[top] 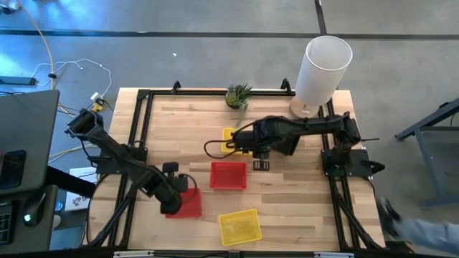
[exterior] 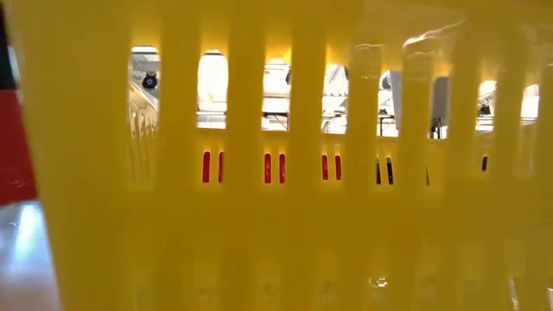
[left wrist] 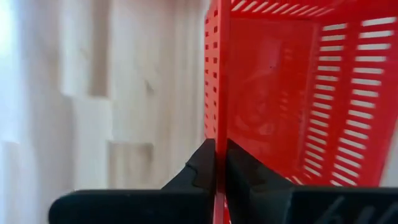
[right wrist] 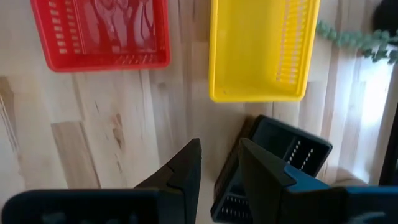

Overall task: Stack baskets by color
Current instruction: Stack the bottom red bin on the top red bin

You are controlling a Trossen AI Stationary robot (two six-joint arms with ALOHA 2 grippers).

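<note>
My left gripper (top: 176, 192) is near the table's front left, shut on a red basket (top: 186, 206). A second red basket (top: 228, 175) lies flat at the table's middle. One yellow basket (top: 239, 226) lies near the front edge; its wall fills the low view (exterior: 276, 216). Another yellow basket (right wrist: 261, 50) lies farther back, half under my right arm. My right gripper (top: 259, 154) points down beside it, with a black basket (right wrist: 292, 149) at an angle under its fingers. My left gripper pinches one side wall of the red basket at its rim (left wrist: 214, 124), one finger inside (left wrist: 252, 177) and one outside. The fingers slant down from above. Whether the basket is clear of the table does not show. My right gripper holds nothing between its two fingers, which stand apart at their tips. The fingers point down from above. The black basket lies at an angle on the table below them, its open side (right wrist: 298, 152) turned up toward the wrist.
A tall white cylinder (top: 323, 68) stands at the back right corner. A small green plant (top: 238, 94) stands at the middle of the far edge. A black metal frame (top: 136, 129) runs along the table's edges. Bare wood shows between the baskets.
</note>
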